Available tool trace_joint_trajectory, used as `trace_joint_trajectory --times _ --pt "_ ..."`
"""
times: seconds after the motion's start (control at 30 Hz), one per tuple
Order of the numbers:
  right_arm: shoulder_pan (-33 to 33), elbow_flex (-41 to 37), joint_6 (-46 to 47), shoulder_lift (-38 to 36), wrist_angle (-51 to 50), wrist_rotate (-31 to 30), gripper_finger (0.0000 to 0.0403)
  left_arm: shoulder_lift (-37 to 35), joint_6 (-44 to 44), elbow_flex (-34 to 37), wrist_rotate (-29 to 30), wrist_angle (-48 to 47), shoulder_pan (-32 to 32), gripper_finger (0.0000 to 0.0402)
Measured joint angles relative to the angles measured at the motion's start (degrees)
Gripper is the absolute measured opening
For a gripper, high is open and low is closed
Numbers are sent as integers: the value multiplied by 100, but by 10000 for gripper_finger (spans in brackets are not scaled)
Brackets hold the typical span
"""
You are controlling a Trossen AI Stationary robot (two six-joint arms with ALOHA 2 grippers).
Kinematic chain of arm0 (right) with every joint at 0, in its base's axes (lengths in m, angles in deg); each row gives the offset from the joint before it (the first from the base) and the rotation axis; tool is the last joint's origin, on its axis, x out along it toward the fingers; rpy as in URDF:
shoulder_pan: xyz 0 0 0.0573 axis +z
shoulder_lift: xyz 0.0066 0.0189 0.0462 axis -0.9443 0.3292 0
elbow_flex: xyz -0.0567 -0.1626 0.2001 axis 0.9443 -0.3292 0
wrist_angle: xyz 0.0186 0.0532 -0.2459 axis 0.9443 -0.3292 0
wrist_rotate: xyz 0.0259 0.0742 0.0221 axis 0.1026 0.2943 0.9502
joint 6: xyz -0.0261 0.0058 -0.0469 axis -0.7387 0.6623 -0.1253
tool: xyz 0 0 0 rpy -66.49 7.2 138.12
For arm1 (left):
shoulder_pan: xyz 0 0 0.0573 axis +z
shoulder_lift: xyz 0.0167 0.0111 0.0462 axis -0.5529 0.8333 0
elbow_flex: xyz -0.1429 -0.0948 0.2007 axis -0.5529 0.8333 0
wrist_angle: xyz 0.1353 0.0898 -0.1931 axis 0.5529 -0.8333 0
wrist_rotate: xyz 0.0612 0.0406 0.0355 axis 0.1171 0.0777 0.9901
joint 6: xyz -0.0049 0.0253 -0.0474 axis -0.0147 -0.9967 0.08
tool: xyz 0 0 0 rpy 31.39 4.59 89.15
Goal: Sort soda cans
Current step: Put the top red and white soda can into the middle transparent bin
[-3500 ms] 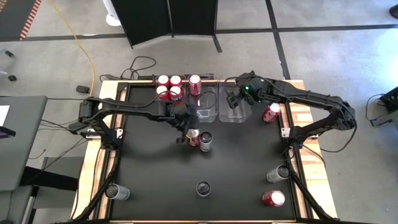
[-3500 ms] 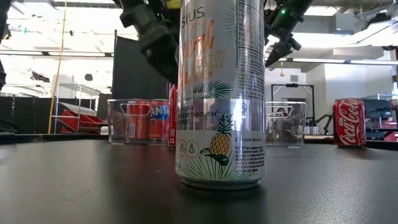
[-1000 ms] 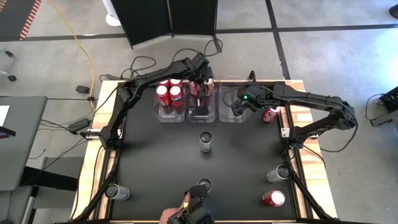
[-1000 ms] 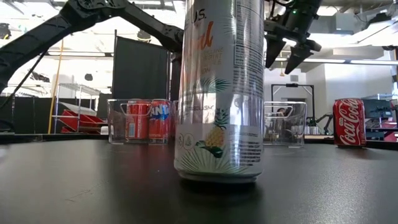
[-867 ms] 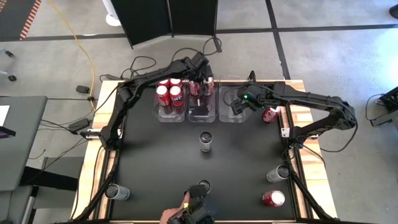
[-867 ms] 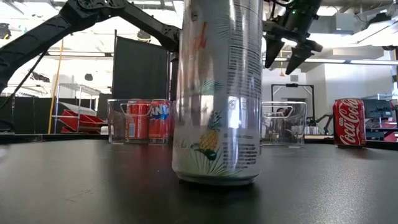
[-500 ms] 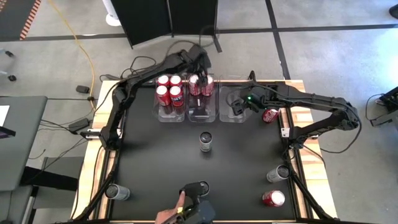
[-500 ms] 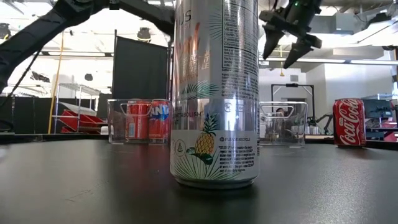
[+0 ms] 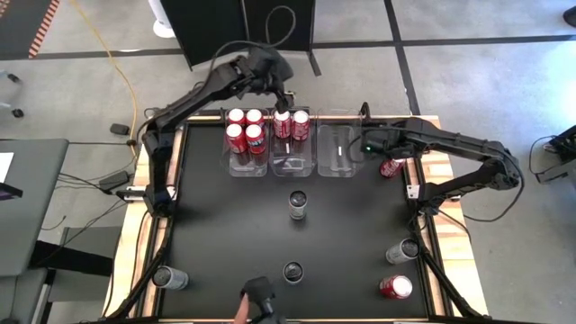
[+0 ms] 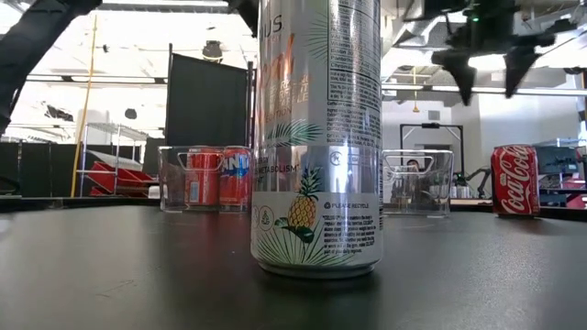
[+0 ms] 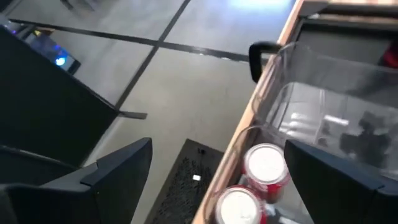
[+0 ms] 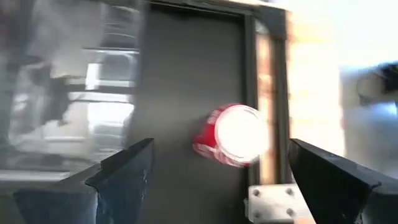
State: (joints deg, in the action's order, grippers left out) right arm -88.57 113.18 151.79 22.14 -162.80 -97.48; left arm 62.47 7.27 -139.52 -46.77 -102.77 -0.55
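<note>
Four red soda cans (image 9: pixel 245 127) stand in the left clear bin and two (image 9: pixel 292 124) in the middle bin; the left wrist view shows their tops (image 11: pixel 266 165). My left gripper (image 9: pixel 281 94) hangs open, high over the middle bin's far edge. My right gripper (image 9: pixel 376 153) is open, above and beside a red can (image 12: pixel 233 135) standing at the table's right edge (image 9: pixel 389 166). A silver can (image 9: pixel 297 202) stands mid-table, and another (image 10: pixel 316 137) close to the near edge.
The right bin (image 9: pixel 337 148) holds nothing. Silver cans stand at the near left (image 9: pixel 169 277) and near right (image 9: pixel 403 250), with a red can (image 9: pixel 394 286) by the near right corner. A person's hand (image 9: pixel 245 308) shows at the near edge.
My left gripper has risen out of the middle bin and gone toward the far edge, open, with two red cans left standing there. My right gripper has gone from over the right bin toward the red can at the right edge, turning. A hand turned the near silver can, then withdrew.
</note>
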Motion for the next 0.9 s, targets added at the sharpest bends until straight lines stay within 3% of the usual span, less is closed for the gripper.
trace_joint_trajectory --times 0.27,0.47,0.6,0.9 --pt "-482 -511 -181 -132 541 754 379 -215 220 0 -27 31 -232 361" --pt "-763 -833 578 -176 90 644 379 -223 345 109 -19 4 -319 361" --pt "-1268 -1200 89 -308 562 1103 379 -206 448 211 -16 -20 -319 361" --pt "-1925 -1562 -606 -404 1051 1153 379 -211 565 515 -14 -316 -348 361"
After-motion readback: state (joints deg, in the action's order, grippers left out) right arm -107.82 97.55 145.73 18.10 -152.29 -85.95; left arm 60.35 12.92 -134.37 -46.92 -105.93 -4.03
